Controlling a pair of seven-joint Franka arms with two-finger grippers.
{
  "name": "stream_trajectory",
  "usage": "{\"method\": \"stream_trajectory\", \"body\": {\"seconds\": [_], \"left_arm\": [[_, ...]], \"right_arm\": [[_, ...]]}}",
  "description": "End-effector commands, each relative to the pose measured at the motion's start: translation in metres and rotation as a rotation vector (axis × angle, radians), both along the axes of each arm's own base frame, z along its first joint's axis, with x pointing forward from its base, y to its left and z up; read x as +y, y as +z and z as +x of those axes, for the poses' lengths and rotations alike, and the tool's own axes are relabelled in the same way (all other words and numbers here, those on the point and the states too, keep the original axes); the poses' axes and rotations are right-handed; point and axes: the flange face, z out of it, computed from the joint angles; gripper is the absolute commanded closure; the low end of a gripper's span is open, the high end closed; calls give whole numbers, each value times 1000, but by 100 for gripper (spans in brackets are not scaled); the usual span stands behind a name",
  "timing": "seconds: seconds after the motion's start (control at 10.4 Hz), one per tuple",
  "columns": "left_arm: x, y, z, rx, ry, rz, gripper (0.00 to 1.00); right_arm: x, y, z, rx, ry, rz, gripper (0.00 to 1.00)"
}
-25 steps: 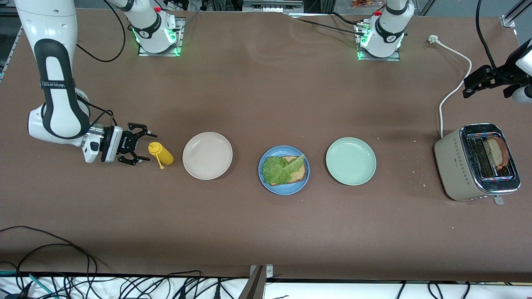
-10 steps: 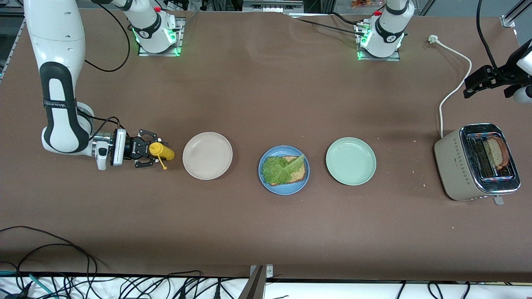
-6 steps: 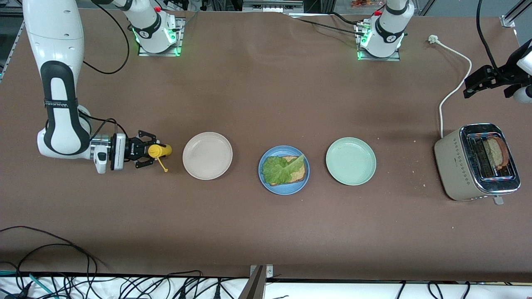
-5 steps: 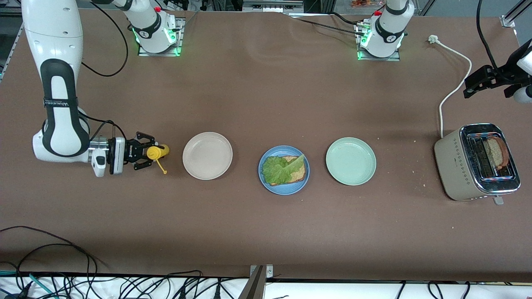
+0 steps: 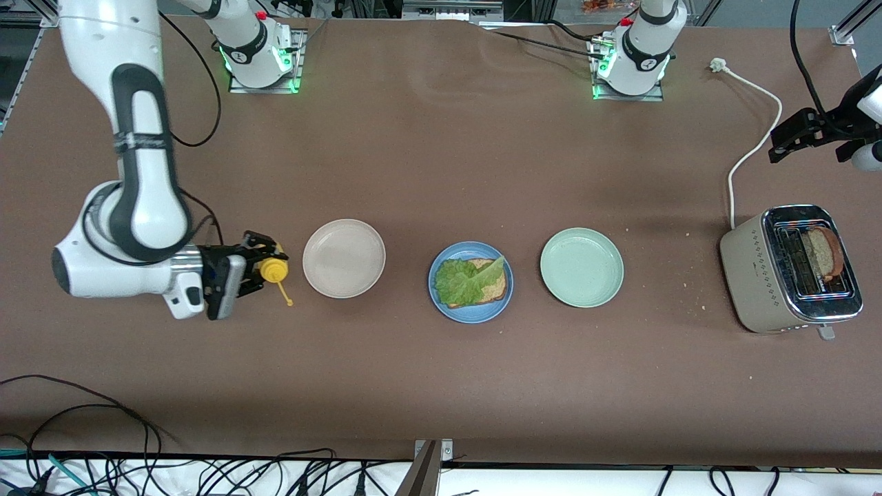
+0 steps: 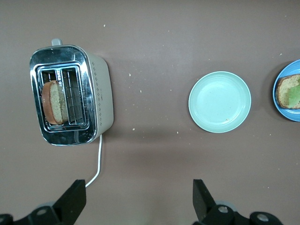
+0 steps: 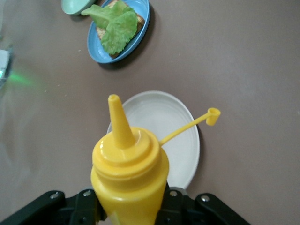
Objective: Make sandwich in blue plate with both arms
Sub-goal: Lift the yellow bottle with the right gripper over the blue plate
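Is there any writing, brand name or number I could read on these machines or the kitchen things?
Right arm: a small line of print on its black band, too blurred to read.
Toaster: only a dotted pattern, no words.
Yellow squeeze bottle, held by the right end effector: no label showing.
Blue plate, beige plate, pale green plate: plain.

The mustard bottle (image 7: 129, 180) runs off the right wrist view's edge, its base unseen. Lettuce (image 5: 467, 280) covers most of the bread (image 5: 493, 287). The toaster (image 5: 790, 269) hides its slice's (image 5: 824, 253) lower half.
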Motion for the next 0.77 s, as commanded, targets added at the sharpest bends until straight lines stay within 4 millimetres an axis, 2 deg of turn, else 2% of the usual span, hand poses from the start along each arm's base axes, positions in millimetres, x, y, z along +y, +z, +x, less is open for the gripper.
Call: {"method": "stream_trajectory", "body": {"seconds": [0.0, 0.19, 0.29, 0.57, 0.67], "left_arm": [[1, 5, -1, -5, 3, 36, 0], [6, 5, -1, -3, 7, 38, 0], [11, 5, -1, -3, 13, 48, 0], [7, 6, -1, -5, 7, 50, 0], [7, 6, -1, -6, 7, 50, 0]], "right_arm": [[118, 52, 6, -114, 5, -194, 64], [178, 59, -6, -282, 94, -317, 65], [204, 53, -11, -368, 144, -395, 67], [282, 43, -37, -572, 223, -531, 67], [302, 39, -44, -630, 249, -602, 67]]}}
